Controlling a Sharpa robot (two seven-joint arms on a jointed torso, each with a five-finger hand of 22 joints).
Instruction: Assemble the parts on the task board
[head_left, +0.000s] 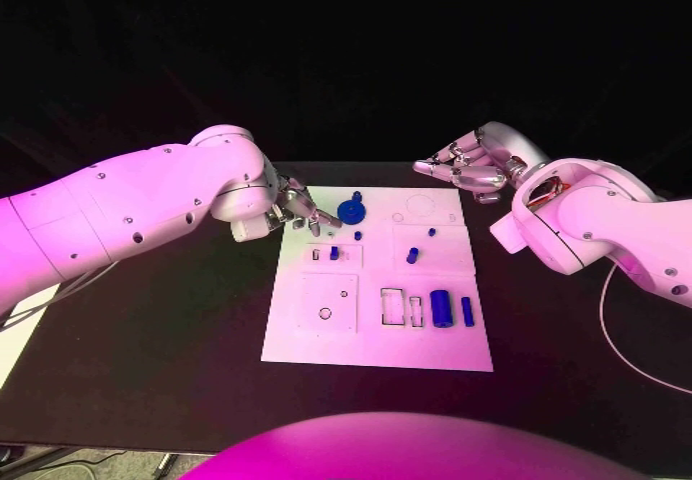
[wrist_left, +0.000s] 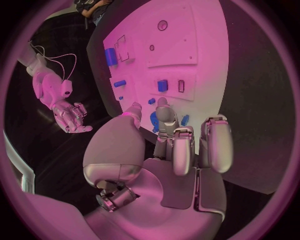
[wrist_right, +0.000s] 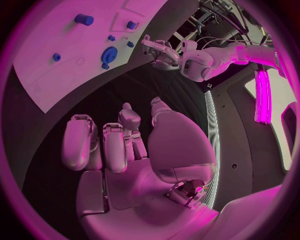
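Observation:
The white task board (head_left: 378, 290) lies in the middle of the black table. A round blue disc part (head_left: 353, 211) sits near its far left corner. Small blue parts (head_left: 335, 253) (head_left: 413, 256) stand in the middle row, and a blue cylinder (head_left: 441, 307) and a thin blue bar (head_left: 467, 310) lie at the near right. My left hand (head_left: 303, 212) hovers at the board's far left edge, fingers apart, fingertips (wrist_left: 165, 117) just short of the disc (wrist_left: 154, 121), holding nothing. My right hand (head_left: 464, 168) hangs above the far right corner, fingers loosely spread and empty (wrist_right: 125, 145).
Empty outlined recesses (head_left: 392, 306) and a round hole (head_left: 325, 314) mark the board's near half. Black table (head_left: 173, 330) surrounds the board on both sides. A thin cable (head_left: 613, 340) runs along the right side of the table.

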